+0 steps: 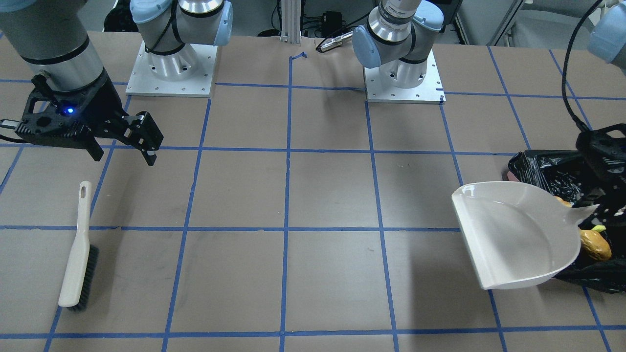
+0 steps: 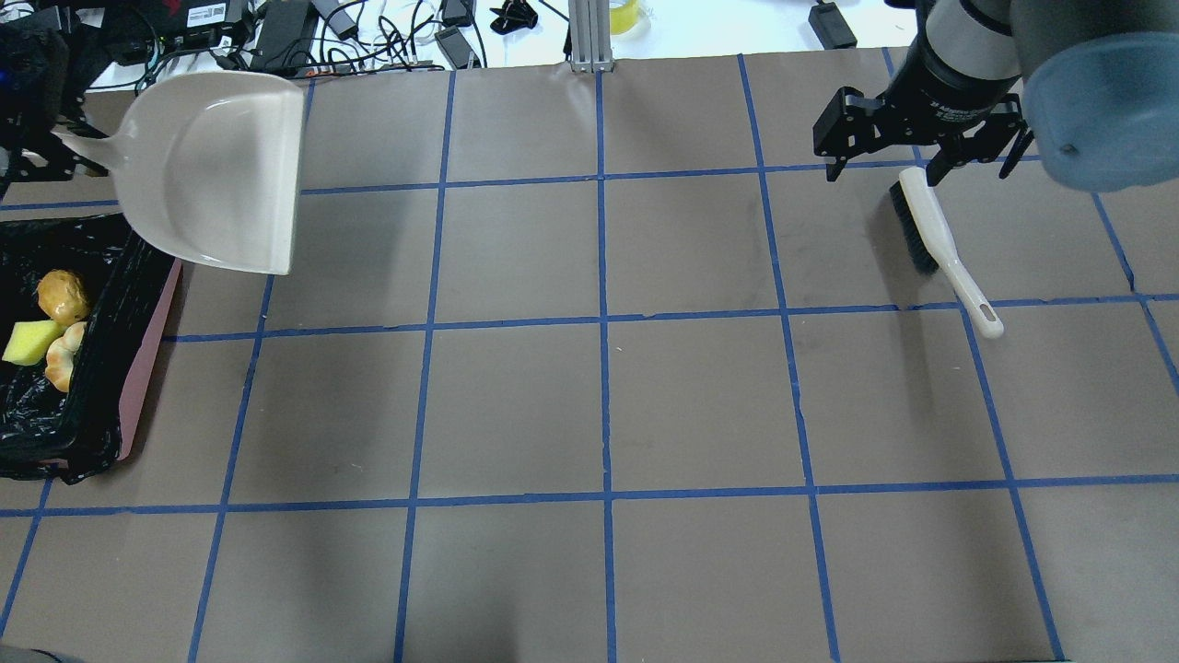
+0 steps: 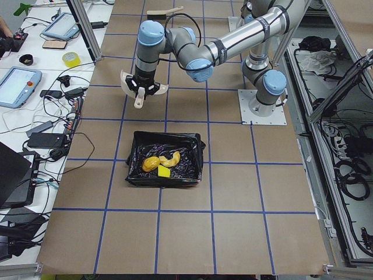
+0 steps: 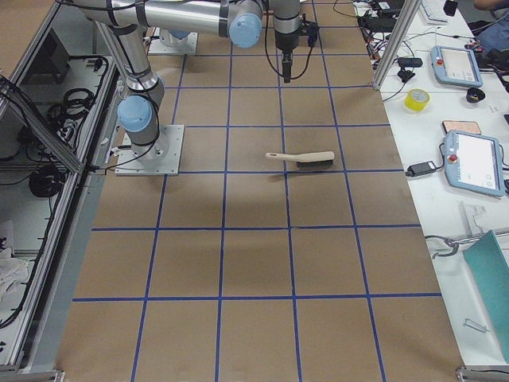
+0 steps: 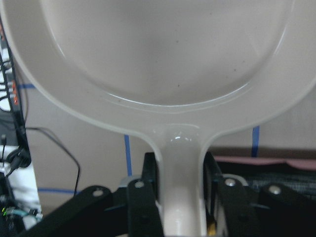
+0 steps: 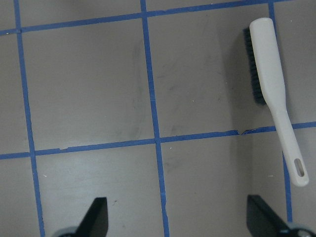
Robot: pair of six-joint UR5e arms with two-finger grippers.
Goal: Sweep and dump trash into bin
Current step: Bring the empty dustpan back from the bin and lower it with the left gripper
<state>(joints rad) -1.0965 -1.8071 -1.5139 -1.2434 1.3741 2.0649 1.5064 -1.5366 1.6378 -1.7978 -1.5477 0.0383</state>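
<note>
Table (image 2: pixel 700 405): brown top with a blue tape grid, below both pairs of jaws. No trash shows on it, so the sweeping looks finished.
Bin (image 2: pixel 147 368): pink box with a black liner, low beneath the left jaws and toward their wrist side. The wrist view catches only its rim and a strip of liner under the fingers.
Dustpan (image 2: pixel 221 166): its handle runs straight between the left jaws and the scoop reaches out ahead of them, raised off the table. The scoop looks empty, which suggests the dump is done.
Brush (image 2: pixel 946 244): lies flat on the table under the right jaws and off to one side of them, touching neither finger.
Left gripper (image 5: pixel 180 173): jaws clamped on the dustpan handle, a finger pressed to each side.
Right gripper (image 1: pixel 123 154): jaws spread wide, holding nothing, hovering above the table.
Potato-like lump (image 2: pixel 63 293): in the bin, below the left jaws.
Melon-like slice (image 2: pixel 63 357): in the bin, touching the lump.
Sponge-like wedge (image 2: pixel 29 343): in the bin, just beside the other two.
Step in hand: judged to be clearing the emptied pan away from the bin.
Doing it well: keep the grip firm on the handle, carry the scoop clear of the liner so it cannot snag, lower it level onto bare table, and only then release.
</note>
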